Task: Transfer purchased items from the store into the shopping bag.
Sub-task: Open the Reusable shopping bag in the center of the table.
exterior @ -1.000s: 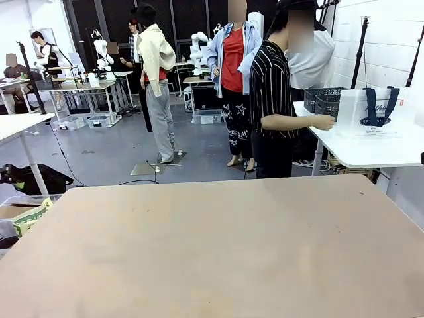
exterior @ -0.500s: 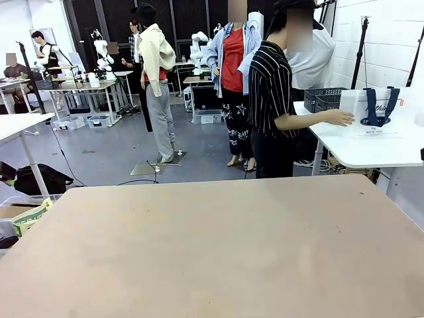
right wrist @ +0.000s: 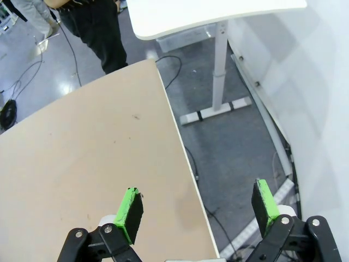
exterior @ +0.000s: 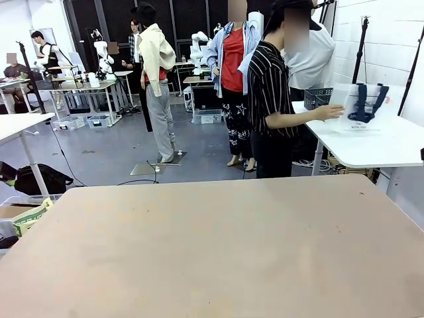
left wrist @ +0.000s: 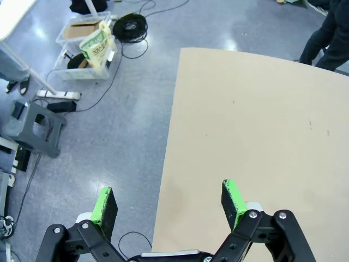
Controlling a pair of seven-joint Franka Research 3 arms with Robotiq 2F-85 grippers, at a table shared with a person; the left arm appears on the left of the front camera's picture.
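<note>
Your left gripper [left wrist: 169,202] stands wide apart with nothing between its green pads [left wrist: 105,203]. It hangs over the left edge of the beige table [left wrist: 262,109], one finger above the tabletop and the other above the grey floor. Below it on the floor are a clear plastic bin [left wrist: 82,41] with a green-printed packet in it, a coil of black cable [left wrist: 130,24] and a grey step stool [left wrist: 38,128].

Your right gripper [right wrist: 196,207] is just as wide and also holds nothing. It straddles the table's right edge, with the white side table [right wrist: 218,13] and its leg farther off.

The change is across the room in the front view. A second ago the shopping bag [exterior: 361,106] stood upright on the white side table, and the person [exterior: 270,99] in the striped shirt was reaching toward it. Half a second ago their hand [exterior: 329,112] was touching its left side. Now the bag is tilted and drawn closer to the person, with its navy handles slanted and the hand on its left edge.

The dark grey lattice basket [exterior: 317,97] sits on the same side table just behind that arm, where it was before. You cannot make out any packaged goods in it from here. Both grippers are well apart from the bag and the basket.
</note>
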